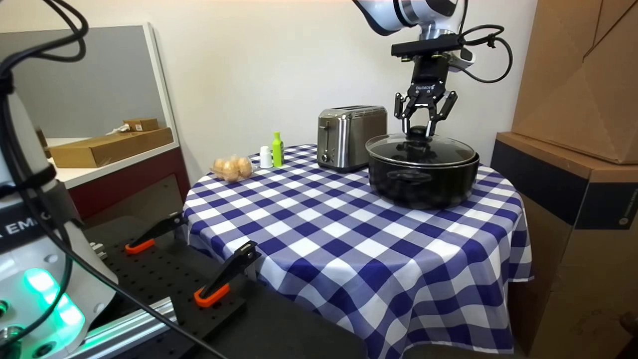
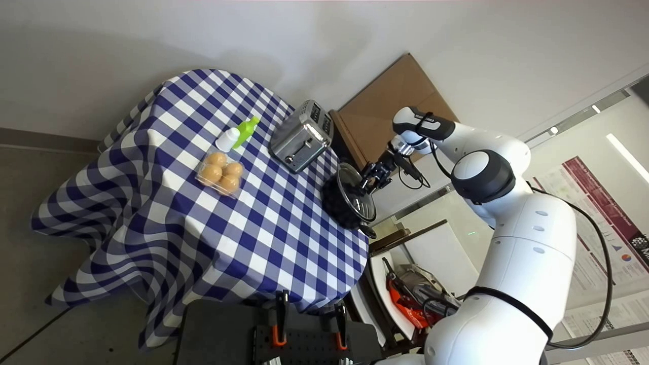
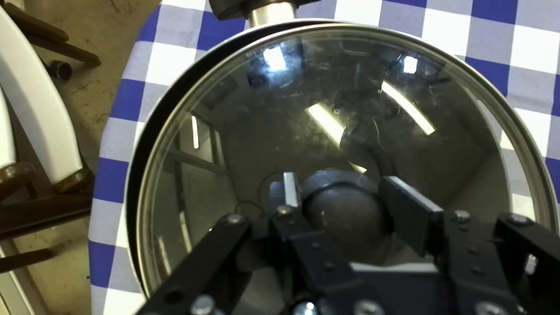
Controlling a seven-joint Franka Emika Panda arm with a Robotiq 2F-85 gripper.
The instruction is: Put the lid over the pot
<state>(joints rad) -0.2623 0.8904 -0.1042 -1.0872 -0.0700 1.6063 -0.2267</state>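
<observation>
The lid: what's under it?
The black pot. In the wrist view, a dark crescent of it shows past the lid on the left, and checked tablecloth shows through the glass at right. Reflections mask the pot's inside; contents, if any, can't be seen.

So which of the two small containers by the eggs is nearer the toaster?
The lime-green bottle, on the side of the pair facing the toaster; the white container stands nearer the eggs.

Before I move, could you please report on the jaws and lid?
Jaws either side of knob, grip unclear. Lid over pot, seemingly off-centre, seating unclear. Toaster beside pot, apparently not blocking.
</observation>
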